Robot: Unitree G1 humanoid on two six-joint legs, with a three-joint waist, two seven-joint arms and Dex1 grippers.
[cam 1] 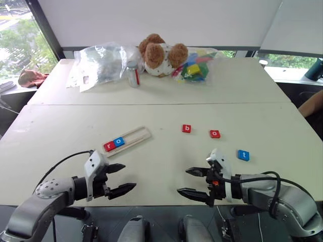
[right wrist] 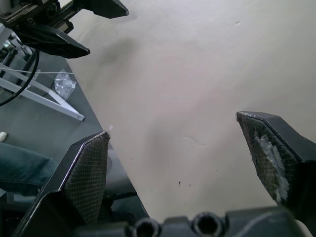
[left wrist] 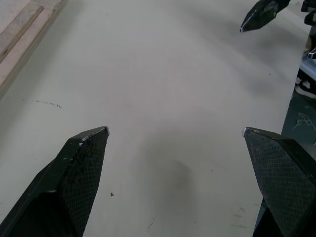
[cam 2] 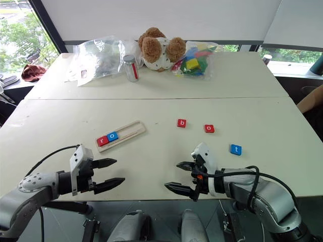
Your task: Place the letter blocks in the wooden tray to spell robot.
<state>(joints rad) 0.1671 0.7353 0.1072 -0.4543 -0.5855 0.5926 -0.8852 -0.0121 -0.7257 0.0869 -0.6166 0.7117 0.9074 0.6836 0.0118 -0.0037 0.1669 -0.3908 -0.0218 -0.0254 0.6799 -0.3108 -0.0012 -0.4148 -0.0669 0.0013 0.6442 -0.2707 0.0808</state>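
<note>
My two head views look forward and down from above my arms, taking in the whole white table (cam 1: 166,151) up to the window behind it; the pair sit side by side, so they share almost all of that scene with a slight sideways offset. My left wrist camera sits low and close over the tabletop, looking along the left gripper (left wrist: 175,131), with the wooden tray (left wrist: 22,37) at one corner. My right wrist camera looks along the right gripper (right wrist: 173,126) near the table's front edge, and each wrist view catches the other gripper
</note>
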